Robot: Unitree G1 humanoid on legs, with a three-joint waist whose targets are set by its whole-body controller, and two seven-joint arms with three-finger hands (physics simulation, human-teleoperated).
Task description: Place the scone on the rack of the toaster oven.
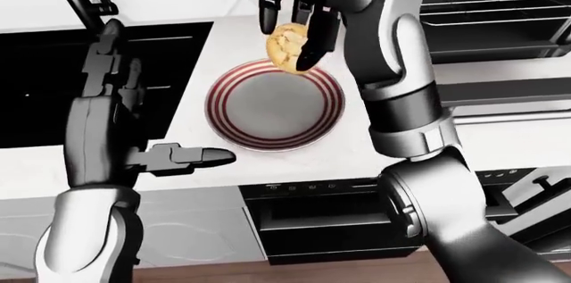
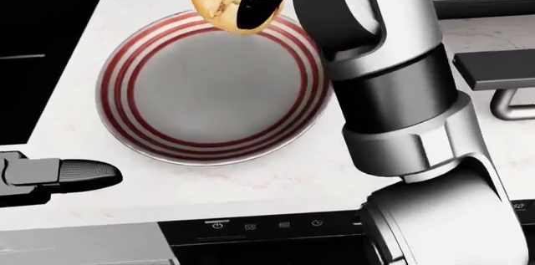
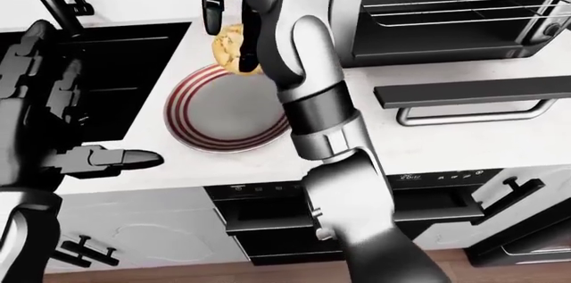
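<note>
Clamping the scone (image 1: pixel 287 47) between closed fingers, the right hand (image 1: pixel 292 12) holds it clear above the striped plate (image 1: pixel 233 119).

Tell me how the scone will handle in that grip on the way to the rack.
The scone, cracked and crumbly-looking, would probably chip if squeezed harder. Pinched by the right robot hand over the plate, it seems light. Rounded, it could roll on the wire rack.
</note>
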